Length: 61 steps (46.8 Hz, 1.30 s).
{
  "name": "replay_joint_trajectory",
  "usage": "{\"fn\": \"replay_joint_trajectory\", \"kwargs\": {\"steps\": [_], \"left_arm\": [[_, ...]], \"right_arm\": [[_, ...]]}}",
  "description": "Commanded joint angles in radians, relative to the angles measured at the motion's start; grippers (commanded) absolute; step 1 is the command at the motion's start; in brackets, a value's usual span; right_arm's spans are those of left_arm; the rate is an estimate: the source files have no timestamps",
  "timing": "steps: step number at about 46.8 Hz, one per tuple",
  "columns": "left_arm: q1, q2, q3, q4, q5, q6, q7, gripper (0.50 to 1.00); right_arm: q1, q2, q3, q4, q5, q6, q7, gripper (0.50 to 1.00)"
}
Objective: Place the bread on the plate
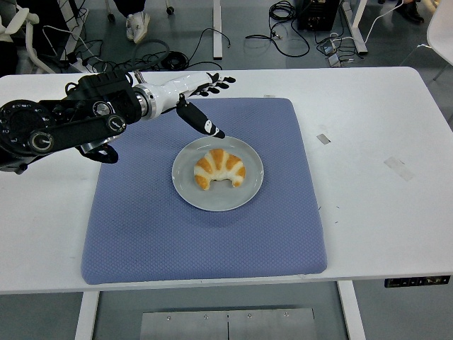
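Cables and chair legs are crowding the floor beyond a white table [368,120], where a humanoid robot's left hand [198,99] is hovering with its fingers spread wide and nothing in its grasp, the thumb pointing down toward the far middle part of a blue mat [141,234]. Just beyond the thumb's tip, near but apart from it, a grey plate [249,190] is sitting on the mat's middle, and the bread [220,168], a croissant, is lying fully inside its rim, curved side away from the robot. By the look of it, the placing is done and the step in hand is clearing the arm away from the plate. Doing that well is likely calling for keeping the hand open and high, drawing it toward the left edge without dipping, so that no fingertip is brushing the plate or dragging the mat beneath it. Scraps of tape [398,167] are lying well off to the right on the bare tabletop. No right arm is appearing in the head view.
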Motion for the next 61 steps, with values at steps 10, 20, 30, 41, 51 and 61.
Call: {"fn": "replay_joint_trajectory", "kwargs": {"steps": [10,20,30,41,51,61], "left_arm": [[0.132,0.016,-0.218,0.066,0.001,0.001,-0.012,0.983],[0.237,0.054,-0.364,0.083,-0.012,-0.01,-0.014,0.983],[0.319,0.051,-0.497,0.124,-0.017,-0.016,-0.018,0.983],[0.361,0.026,-0.637,0.236,-0.155,-0.111,-0.035,0.983],[0.358,0.003,-0.639,0.294,-0.285,-0.111,-0.043,0.983],[0.361,-0.021,-0.642,0.406,-0.402,-0.119,-0.058,0.983]], "right_arm": [[0.0,0.0,0.0,0.0,0.0,0.0,0.0,1.0],[0.0,0.0,0.0,0.0,0.0,0.0,0.0,1.0],[0.0,0.0,0.0,0.0,0.0,0.0,0.0,1.0],[0.0,0.0,0.0,0.0,0.0,0.0,0.0,1.0],[0.0,0.0,0.0,0.0,0.0,0.0,0.0,1.0],[0.0,0.0,0.0,0.0,0.0,0.0,0.0,1.0]]}}
